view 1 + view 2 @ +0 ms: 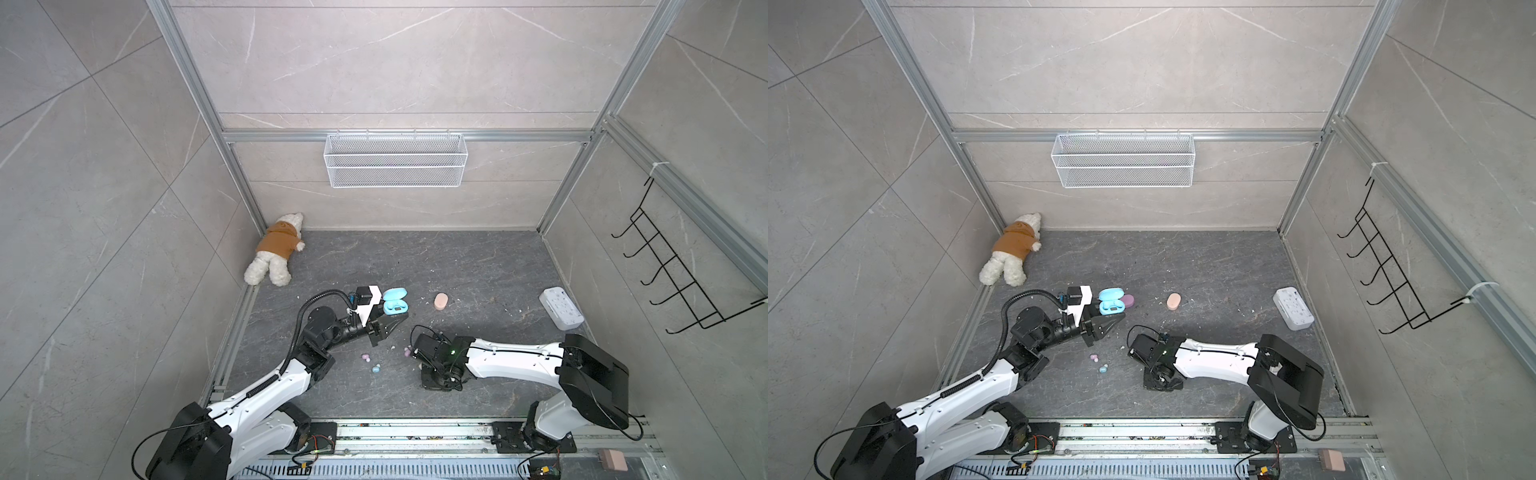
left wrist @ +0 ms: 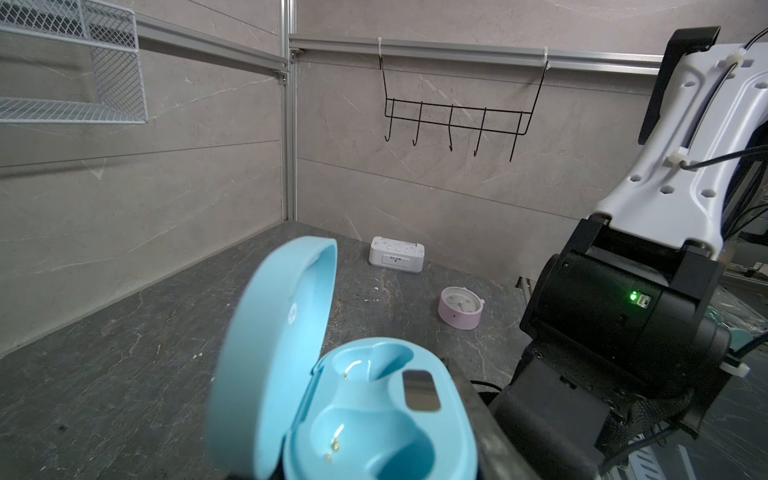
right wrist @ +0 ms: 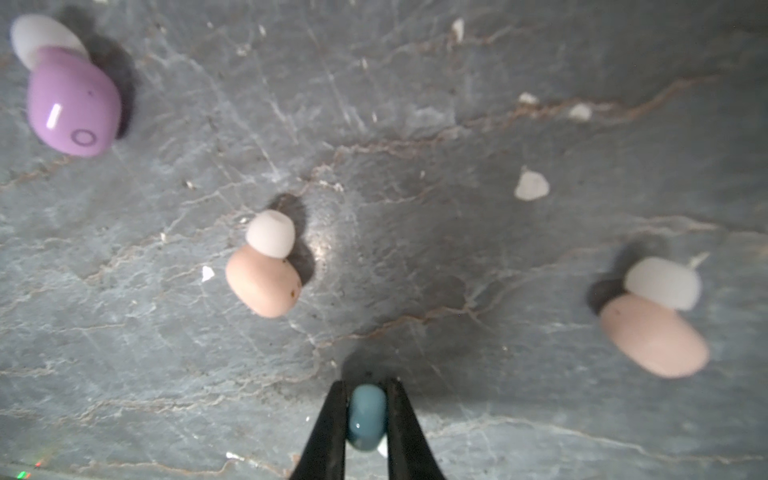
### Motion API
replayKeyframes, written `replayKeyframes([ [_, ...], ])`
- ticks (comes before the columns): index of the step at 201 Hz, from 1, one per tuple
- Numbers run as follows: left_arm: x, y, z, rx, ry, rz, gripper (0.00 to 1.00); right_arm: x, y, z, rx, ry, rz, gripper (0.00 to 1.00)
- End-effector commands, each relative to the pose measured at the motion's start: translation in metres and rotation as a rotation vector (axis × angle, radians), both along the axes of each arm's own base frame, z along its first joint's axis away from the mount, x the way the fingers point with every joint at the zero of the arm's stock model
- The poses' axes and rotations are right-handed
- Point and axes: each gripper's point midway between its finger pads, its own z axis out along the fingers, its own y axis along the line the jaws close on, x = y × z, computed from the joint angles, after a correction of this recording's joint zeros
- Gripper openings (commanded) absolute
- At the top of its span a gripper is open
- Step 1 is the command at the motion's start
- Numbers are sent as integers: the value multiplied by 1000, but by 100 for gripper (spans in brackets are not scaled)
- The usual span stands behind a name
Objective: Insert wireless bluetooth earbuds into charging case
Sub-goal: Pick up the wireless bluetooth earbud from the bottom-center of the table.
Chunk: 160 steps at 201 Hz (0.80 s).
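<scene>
Pinching a light blue earbud (image 3: 367, 415) between the tips of the right claw (image 3: 368, 388) — clenched on it from both sides, low at the grey bench (image 3: 415, 124). Lying loose around it: two peach earbuds (image 3: 264, 282) (image 3: 654, 336) and, farther off, a lilac earbud (image 3: 75, 102), none touching. Gripping the open blue charging case (image 2: 374, 415) in the left claw (image 1: 392, 321) — lid swung up, raised off the bench. Resting beyond: a peach case (image 1: 440, 301) and a white box (image 1: 561, 308).

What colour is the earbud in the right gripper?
The earbud is blue, clearest in the right wrist view.
</scene>
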Motion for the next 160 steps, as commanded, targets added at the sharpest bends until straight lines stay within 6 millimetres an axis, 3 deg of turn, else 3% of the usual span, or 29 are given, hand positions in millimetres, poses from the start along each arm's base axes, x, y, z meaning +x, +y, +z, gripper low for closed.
replayKeyframes([
  [1,-3,0,31,-37,-94,-15,12,9,-11,13,-49,-64,31,16],
  [36,-4,-4,40,-32,-118,-39,12,25,-13,48,-22,-168,46,15],
  [63,0,-9,44,-29,-131,-48,12,40,-22,90,-1,-262,49,15],
  [126,8,-30,63,-50,-161,-142,12,59,-64,223,89,-545,68,14],
  [160,12,-43,70,-69,-138,-218,13,61,-70,294,184,-716,153,14],
])
